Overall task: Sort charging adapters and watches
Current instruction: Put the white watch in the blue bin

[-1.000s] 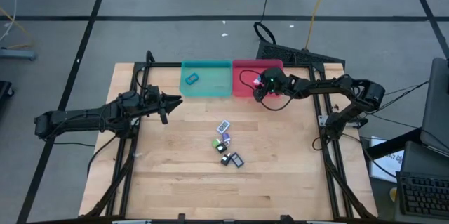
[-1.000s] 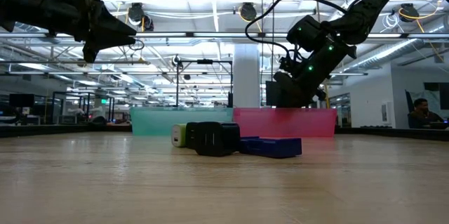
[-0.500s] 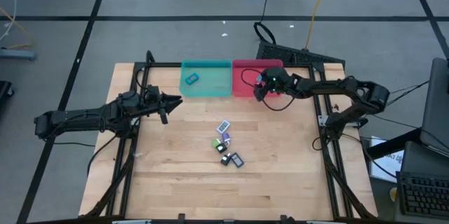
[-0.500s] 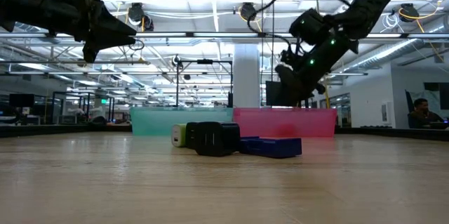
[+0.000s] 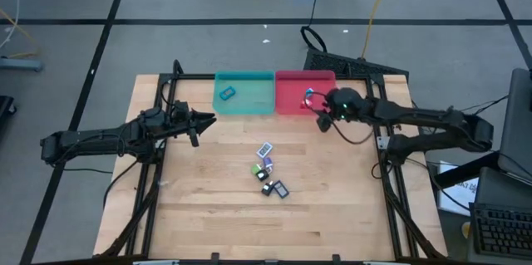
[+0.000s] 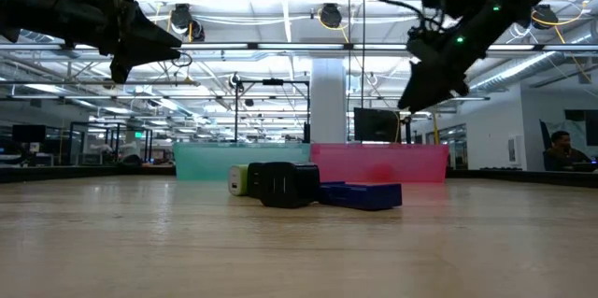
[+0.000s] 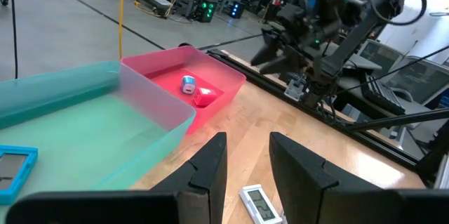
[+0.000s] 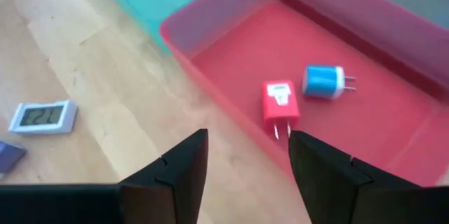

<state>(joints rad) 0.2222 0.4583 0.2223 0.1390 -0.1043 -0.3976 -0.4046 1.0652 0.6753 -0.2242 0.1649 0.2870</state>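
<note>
Right gripper (image 8: 242, 164) above red tray (image 5: 291, 103) front edge, fingers spread, holding nothing. Red adapter (image 8: 279, 101), blue adapter (image 8: 323, 81) in tray. Next step, likely: swing to table cluster (image 5: 268, 174), take one chunky block cleanly, not watches. Left gripper (image 7: 245, 164) waits, slightly parted, empty.

Table (image 5: 332, 207): pale wood planks, visible grain, matt finish. Teal bin (image 5: 249, 99) and pink bin (image 8: 365, 119): smooth translucent plastic, slight sheen. Red adapter (image 8: 280, 102) and blue adapter (image 8: 323, 81): glossy plastic, metal prongs.
</note>
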